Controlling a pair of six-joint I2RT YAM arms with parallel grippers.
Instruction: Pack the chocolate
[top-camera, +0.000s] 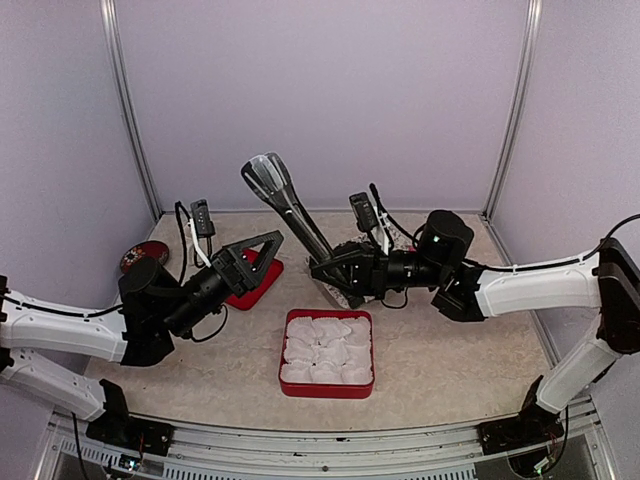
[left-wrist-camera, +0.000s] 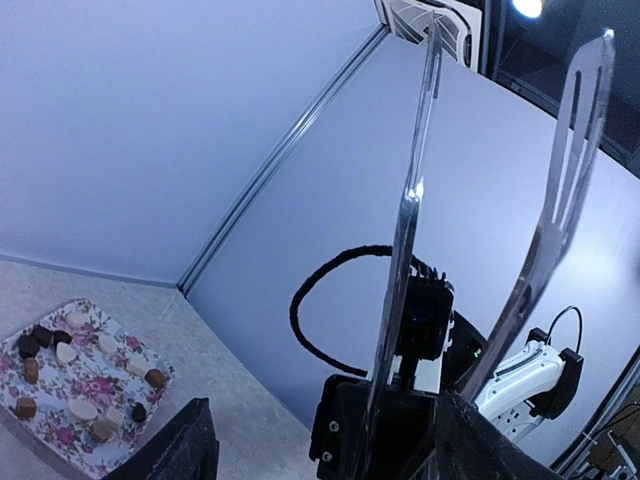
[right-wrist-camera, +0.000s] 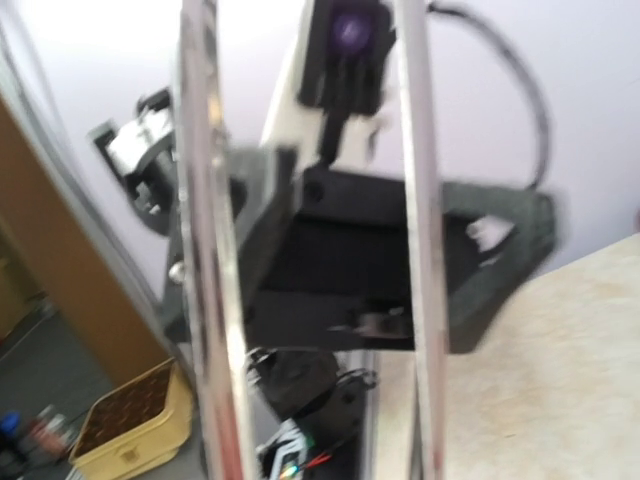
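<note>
Two pincers checked: left gripper (top-camera: 268, 256) spread, clear of tongs (top-camera: 295, 215); right gripper (top-camera: 335, 272) pinching them, tilted upward. Chocolates (left-wrist-camera: 66, 352) lie on floral tray (left-wrist-camera: 110, 385), behind the right gripper. Risk: a shallow grip lets the tongs twist or drop.

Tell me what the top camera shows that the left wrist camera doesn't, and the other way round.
Only the top view shows the red box filled with white paper cups. Only the left wrist view shows the chocolates, dark and tan, lying on a floral tray. Both views show the metal tongs held up off the table by the right gripper.
</note>
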